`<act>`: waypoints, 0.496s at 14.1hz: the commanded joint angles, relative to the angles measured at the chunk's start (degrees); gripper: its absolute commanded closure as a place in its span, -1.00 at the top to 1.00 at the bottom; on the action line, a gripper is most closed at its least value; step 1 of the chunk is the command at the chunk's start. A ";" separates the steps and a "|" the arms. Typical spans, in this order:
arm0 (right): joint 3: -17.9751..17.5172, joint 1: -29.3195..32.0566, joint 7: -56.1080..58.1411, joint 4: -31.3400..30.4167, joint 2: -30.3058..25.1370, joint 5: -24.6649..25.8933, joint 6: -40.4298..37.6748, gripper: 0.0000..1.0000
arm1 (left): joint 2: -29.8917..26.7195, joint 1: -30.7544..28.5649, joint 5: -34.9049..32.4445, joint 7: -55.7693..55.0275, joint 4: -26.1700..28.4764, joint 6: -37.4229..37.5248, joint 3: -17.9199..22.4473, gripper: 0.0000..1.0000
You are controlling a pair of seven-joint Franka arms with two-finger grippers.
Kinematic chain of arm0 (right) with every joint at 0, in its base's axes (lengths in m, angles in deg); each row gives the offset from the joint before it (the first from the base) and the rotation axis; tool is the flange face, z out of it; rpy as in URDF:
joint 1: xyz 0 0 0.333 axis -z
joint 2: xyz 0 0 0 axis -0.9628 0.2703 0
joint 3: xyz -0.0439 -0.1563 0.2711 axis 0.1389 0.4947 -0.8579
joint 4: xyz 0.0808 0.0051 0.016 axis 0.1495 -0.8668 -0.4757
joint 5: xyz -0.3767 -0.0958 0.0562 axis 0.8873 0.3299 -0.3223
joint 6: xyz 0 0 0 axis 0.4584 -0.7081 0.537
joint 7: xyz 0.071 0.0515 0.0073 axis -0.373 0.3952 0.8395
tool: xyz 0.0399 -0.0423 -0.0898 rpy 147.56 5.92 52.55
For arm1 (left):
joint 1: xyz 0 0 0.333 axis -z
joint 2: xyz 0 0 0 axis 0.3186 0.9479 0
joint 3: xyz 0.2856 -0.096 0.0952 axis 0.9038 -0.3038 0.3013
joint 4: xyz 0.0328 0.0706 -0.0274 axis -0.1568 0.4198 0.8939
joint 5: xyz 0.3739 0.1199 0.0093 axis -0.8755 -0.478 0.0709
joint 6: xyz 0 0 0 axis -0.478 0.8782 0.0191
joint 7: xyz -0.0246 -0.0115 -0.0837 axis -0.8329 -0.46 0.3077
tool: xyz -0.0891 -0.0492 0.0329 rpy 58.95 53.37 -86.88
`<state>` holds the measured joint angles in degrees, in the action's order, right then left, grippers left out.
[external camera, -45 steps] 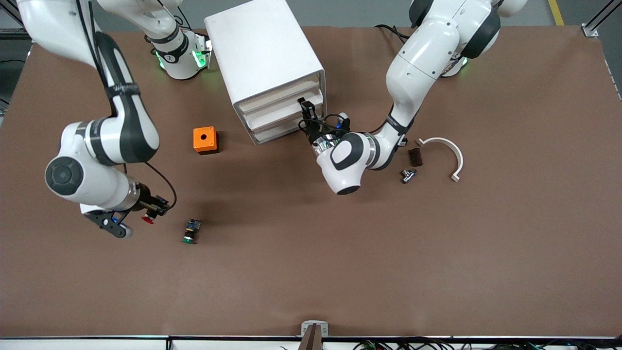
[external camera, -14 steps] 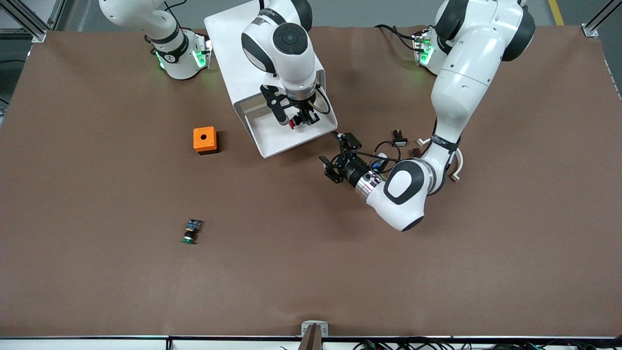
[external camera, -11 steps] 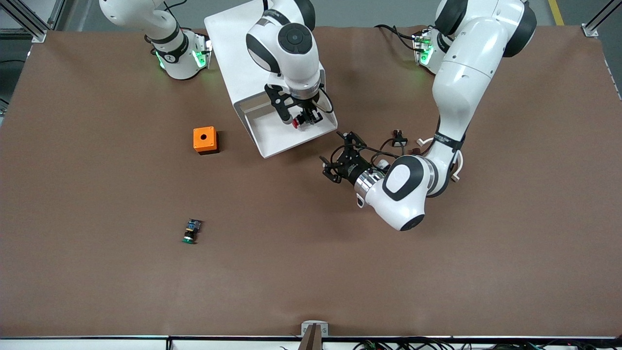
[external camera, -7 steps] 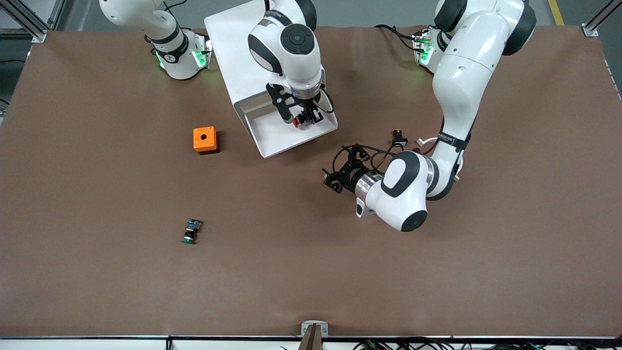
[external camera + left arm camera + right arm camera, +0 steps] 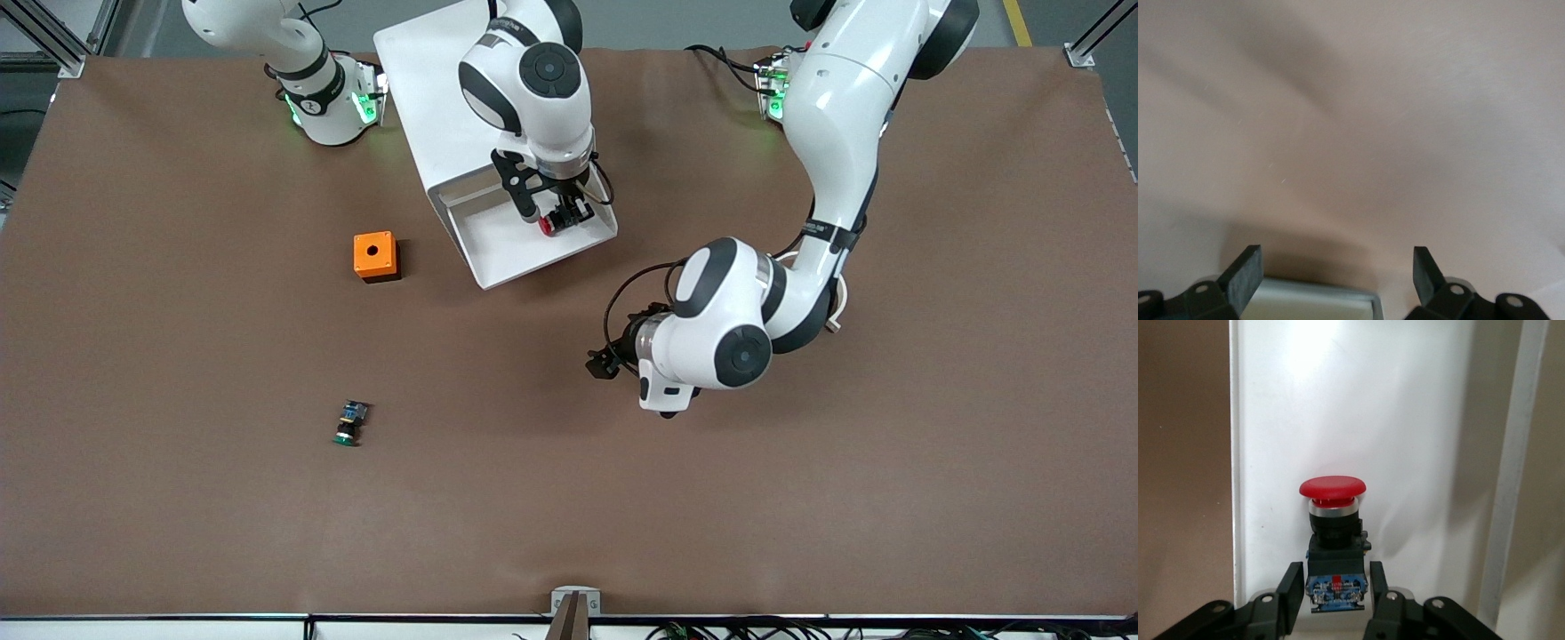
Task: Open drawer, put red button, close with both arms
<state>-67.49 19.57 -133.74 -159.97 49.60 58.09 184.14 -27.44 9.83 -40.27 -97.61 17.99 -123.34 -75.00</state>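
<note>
The right gripper point(image 5: 553, 216) hung over the pulled-out drawer point(image 5: 498, 253), its fingers point(image 5: 1288, 593) clamped on the blue-and-black body of the red button point(image 5: 1332, 540). In the right wrist view, the red cap pointed away from the gripper toward the drawer's white floor point(image 5: 1391, 420), between the tray's two side rims. Whether the button touched the floor could not be told. The front view showed the red cap point(image 5: 545, 228) just beneath the gripper, above the part of the tray toward the left arm's end of the table.

The drawer was the uppermost tray of the white cabinet point(image 5: 462, 98), drawn well out toward the front camera.

The left gripper point(image 5: 607, 363) was well above bare brown table point(image 5: 800, 498), nearer the front camera than the open drawer and well apart from it. Its fingers point(image 5: 1245, 273) stood wide apart and held nothing, with a pale, grey-edged panel between them in the left wrist view.

An orange box point(image 5: 374, 256) with a hole in its top sat on the table beside the cabinet, toward the right arm's end. A green-capped button point(image 5: 349, 423) lay on its side nearer the front camera than the orange box, apart from everything else.
</note>
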 commanded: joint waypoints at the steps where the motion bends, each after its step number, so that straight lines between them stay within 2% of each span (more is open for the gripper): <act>1: 0.77 -1.07 -0.76 1.31 0.48 0.04 -0.34 1.00 | -2.66 1.47 -5.32 0.77 2.12 -3.63 0.09 0.99; 4: 1.12 0.94 3.08 3.06 0.31 2.67 -2.34 1.00 | -3.71 2.88 -9.10 -0.28 2.21 -3.81 0.09 0.99; 7: 1.12 5.68 16.94 7.01 -0.83 2.77 -10.85 1.00 | -3.89 4.28 -12.79 -0.37 2.38 -4.24 0.09 0.99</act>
<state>-65.90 21.54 -124.41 -155.80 49.81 60.33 178.51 -29.57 13.21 -50.28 -97.67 18.12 -126.27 -75.04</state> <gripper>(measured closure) 0.000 0.000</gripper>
